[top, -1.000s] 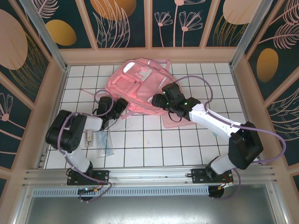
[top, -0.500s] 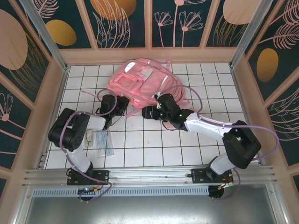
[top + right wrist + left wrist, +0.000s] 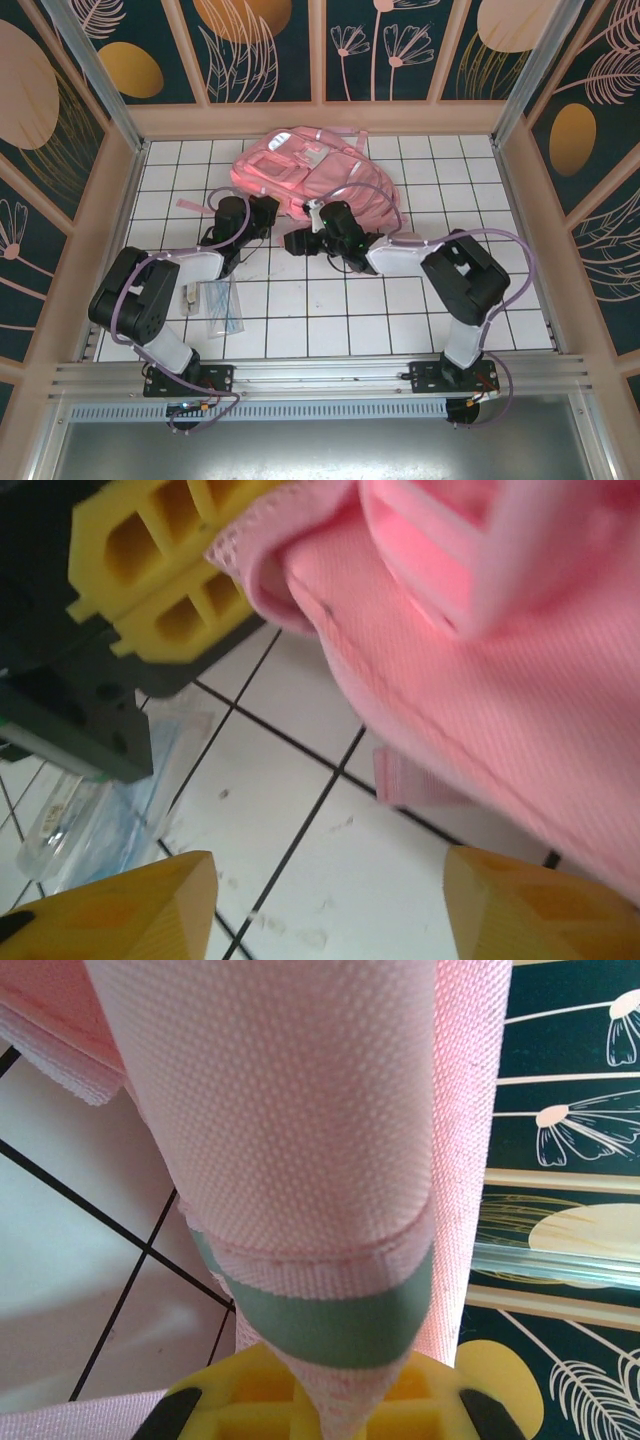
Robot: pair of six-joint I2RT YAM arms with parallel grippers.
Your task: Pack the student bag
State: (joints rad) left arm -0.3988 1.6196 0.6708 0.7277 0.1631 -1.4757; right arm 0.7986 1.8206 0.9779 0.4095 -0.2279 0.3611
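On white tiles, left gripper pinches pink student bag; right gripper spread.

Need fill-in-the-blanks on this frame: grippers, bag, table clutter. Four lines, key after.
1. The left gripper is ___ on fabric of the student bag.
2. The right gripper stands ___, with nothing between its fingertips.
3. The student bag's fabric is ___.
4. The clear pouch lies nearest the ___ arm.
Missing words: shut; open; pink; left.
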